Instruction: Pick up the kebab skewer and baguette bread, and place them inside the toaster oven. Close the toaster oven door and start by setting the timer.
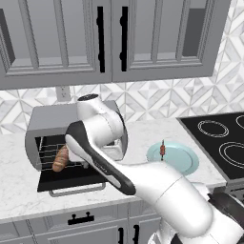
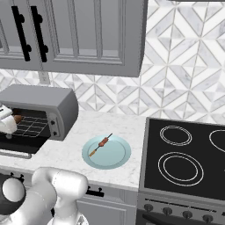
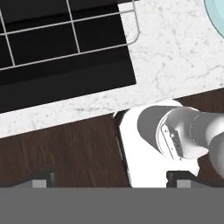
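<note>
Baguette bread [image 1: 60, 158] sits on the rack in the toaster oven [image 1: 47, 125], left of frame; kebab skewer [image 2: 100, 144] on plate [image 2: 118, 156], centre; toaster oven door [image 1: 71, 178] down; tool state cannot be told; next: fetch skewer.

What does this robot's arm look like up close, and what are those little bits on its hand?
The arm is glossy white, built of rounded tubular segments, with dark bands at the joints. No cables show. The hand ends in two small blocky grey fingertips.
</note>
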